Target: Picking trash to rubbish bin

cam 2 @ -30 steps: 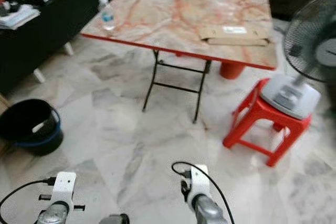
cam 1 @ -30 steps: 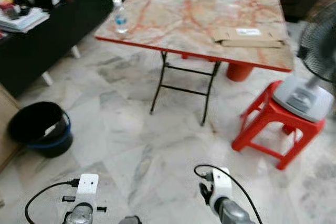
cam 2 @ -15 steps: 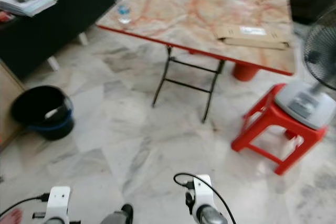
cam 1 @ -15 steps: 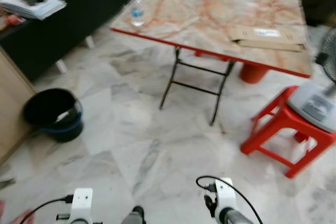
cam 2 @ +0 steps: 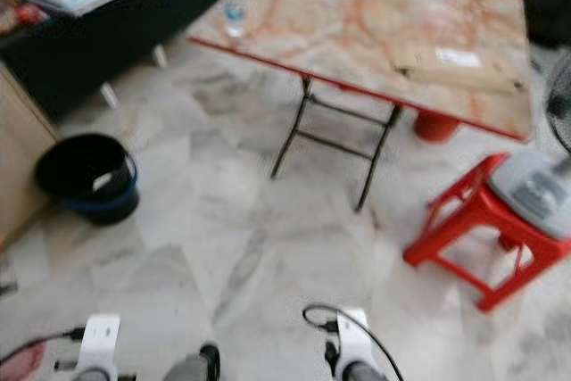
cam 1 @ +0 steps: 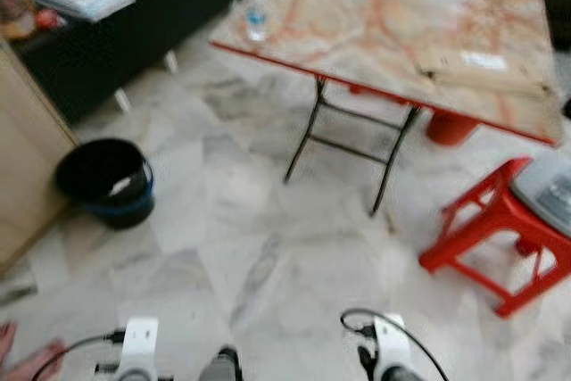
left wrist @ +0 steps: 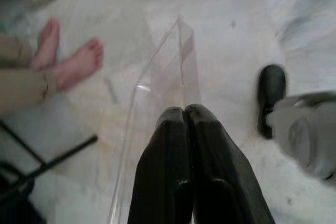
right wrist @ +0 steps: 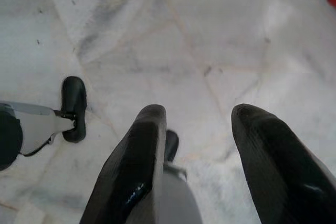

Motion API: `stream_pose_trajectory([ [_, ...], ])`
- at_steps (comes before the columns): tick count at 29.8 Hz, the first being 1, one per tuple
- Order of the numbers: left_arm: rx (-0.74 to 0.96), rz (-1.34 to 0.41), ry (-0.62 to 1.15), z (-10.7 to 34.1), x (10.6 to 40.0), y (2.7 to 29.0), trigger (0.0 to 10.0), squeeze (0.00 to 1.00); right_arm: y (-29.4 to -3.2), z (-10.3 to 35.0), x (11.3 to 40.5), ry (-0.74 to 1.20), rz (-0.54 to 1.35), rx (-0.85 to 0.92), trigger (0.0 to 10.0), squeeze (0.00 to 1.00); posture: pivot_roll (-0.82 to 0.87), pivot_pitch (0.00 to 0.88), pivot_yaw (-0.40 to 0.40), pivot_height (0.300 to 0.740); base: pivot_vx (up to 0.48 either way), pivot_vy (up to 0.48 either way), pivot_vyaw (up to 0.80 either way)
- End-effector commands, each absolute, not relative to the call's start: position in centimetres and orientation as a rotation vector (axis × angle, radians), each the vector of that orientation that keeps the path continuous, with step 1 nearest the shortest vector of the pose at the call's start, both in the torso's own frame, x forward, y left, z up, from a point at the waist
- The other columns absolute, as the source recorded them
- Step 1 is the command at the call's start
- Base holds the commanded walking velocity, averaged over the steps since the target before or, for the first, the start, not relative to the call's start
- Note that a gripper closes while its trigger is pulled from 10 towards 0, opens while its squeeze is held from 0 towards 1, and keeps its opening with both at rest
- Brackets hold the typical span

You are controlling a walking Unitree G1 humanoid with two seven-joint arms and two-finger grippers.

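My left gripper (left wrist: 185, 111) is shut on a piece of clear plastic packaging (left wrist: 167, 72), which sticks out past the fingertips above the marble floor. In the right wrist view my right gripper (right wrist: 199, 116) is open, and only floor and a grey robot part show between its fingers. Both wrists (cam 1: 138, 345) sit low at the bottom edge of the eye views. The black rubbish bin (cam 1: 105, 180) with a blue band stands on the floor ahead to my left, beside a wooden cabinet (cam 1: 22, 158). A plastic water bottle (cam 1: 256, 8) stands on the near left corner of the folding table (cam 1: 375, 6).
A flat cardboard piece (cam 1: 482, 69) lies on the table. To the right, a red stool (cam 1: 500, 229) carries a grey fan base (cam 2: 535, 189). A person's bare feet (left wrist: 73, 64) are close at my left. A dark cluttered unit (cam 1: 98, 33) runs along the left.
The camera has shifted: the table, stool and bin have slid to the right in the picture and the bin looks a little farther away. A person's foot has come in at the bottom left.
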State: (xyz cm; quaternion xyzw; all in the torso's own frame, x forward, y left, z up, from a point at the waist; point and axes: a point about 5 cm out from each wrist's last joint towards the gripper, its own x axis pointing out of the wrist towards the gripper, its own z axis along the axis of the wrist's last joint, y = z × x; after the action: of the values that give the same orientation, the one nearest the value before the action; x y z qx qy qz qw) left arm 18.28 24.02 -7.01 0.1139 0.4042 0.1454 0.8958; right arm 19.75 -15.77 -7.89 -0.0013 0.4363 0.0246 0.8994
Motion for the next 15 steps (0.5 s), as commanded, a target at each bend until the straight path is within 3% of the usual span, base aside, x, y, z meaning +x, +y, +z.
stream_pose_trajectory([
  [1, 0.257, 0.295, 0.880, -7.48, 17.52, 23.91, 10.0, 0.00, -15.66, -8.11, 19.35, 0.913, 0.048, -0.002, 10.0, 0.00, 0.09, 0.193, -0.048, 0.740, 0.281, 0.000, 0.78],
  [3, 0.259, 0.296, 0.885, -7.53, 17.42, 23.92, 10.0, 0.00, -15.80, -8.05, 19.42, 0.908, 0.035, 0.002, 10.0, 0.00, 0.09, 0.192, -0.047, 0.740, 0.279, 0.000, 0.51],
  [12, 0.264, 0.298, 0.884, -7.46, 17.52, 24.05, 10.0, 0.00, -15.65, -7.88, 19.74, 0.895, 0.045, 0.004, 10.0, 0.00, 0.10, 0.193, -0.043, 0.740, 0.280, 0.000, 0.00],
  [15, 0.261, 0.304, 0.881, -7.40, 17.62, 24.09, 10.0, 0.00, -15.47, -7.84, 19.84, 0.891, 0.059, -0.016, 10.0, 0.00, 0.10, 0.192, -0.049, 0.740, 0.281, 0.000, 0.73],
])
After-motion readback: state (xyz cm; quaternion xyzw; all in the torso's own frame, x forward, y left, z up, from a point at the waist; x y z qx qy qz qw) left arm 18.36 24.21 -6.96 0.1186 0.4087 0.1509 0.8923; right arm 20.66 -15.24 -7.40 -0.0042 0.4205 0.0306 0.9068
